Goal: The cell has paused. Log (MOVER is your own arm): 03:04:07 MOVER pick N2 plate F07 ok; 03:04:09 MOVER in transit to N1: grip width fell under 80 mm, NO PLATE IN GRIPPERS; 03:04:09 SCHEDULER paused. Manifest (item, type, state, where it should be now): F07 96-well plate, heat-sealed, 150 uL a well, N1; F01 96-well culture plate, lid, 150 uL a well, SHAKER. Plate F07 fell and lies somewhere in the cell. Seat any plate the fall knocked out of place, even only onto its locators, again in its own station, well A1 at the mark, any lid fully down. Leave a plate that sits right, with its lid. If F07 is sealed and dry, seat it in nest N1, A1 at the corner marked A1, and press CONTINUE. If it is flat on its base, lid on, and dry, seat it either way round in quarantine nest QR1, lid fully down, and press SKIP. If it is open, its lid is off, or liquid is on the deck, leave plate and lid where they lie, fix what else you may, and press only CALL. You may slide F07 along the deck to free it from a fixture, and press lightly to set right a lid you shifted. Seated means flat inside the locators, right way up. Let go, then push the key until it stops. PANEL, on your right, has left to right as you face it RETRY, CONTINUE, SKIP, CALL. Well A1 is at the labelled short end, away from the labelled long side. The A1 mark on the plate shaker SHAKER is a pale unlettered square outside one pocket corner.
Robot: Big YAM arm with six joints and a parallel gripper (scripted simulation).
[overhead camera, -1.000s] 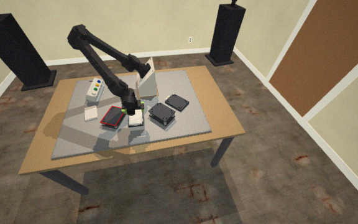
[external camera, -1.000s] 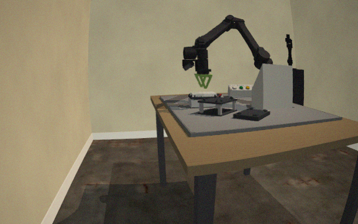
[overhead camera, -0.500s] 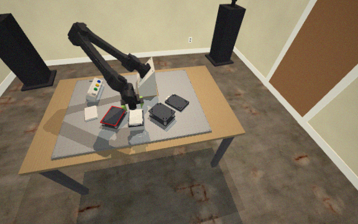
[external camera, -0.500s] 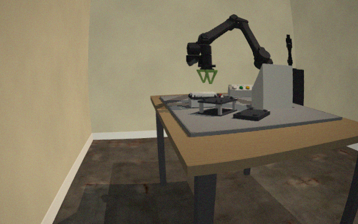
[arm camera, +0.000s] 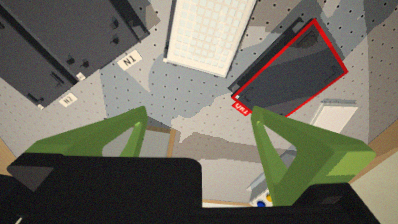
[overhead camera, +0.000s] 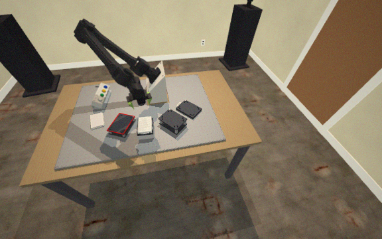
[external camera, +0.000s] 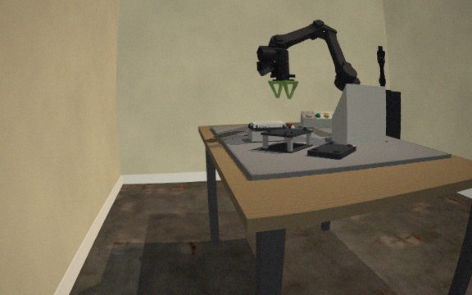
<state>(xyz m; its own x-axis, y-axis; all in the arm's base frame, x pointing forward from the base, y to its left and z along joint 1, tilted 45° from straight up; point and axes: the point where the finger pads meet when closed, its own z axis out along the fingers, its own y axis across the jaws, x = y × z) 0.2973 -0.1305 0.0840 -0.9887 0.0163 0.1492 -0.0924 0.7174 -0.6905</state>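
Observation:
My gripper (overhead camera: 140, 103) is open and empty, well above the deck behind the stations; it also shows in the side view (external camera: 283, 91) and the wrist view (arm camera: 200, 114). A white gridded 96-well plate (overhead camera: 144, 125) (arm camera: 210, 32) sits on a dark base in front of it. To its left is the red-rimmed nest QR1 (overhead camera: 121, 124) (arm camera: 290, 70), empty. A second white plate (overhead camera: 97, 120) (arm camera: 334, 116) lies flat on the deck left of that, near the panel (overhead camera: 99, 93). The raised dark nest labelled N1 (overhead camera: 172, 120) (arm camera: 75, 30) is empty. I see no liquid on the deck.
A low black nest (overhead camera: 188, 109) lies right of N1. A white wedge-shaped housing (overhead camera: 158, 86) stands behind my gripper at the arm's base. The panel holds coloured keys. Two black pillars stand on the floor behind the table.

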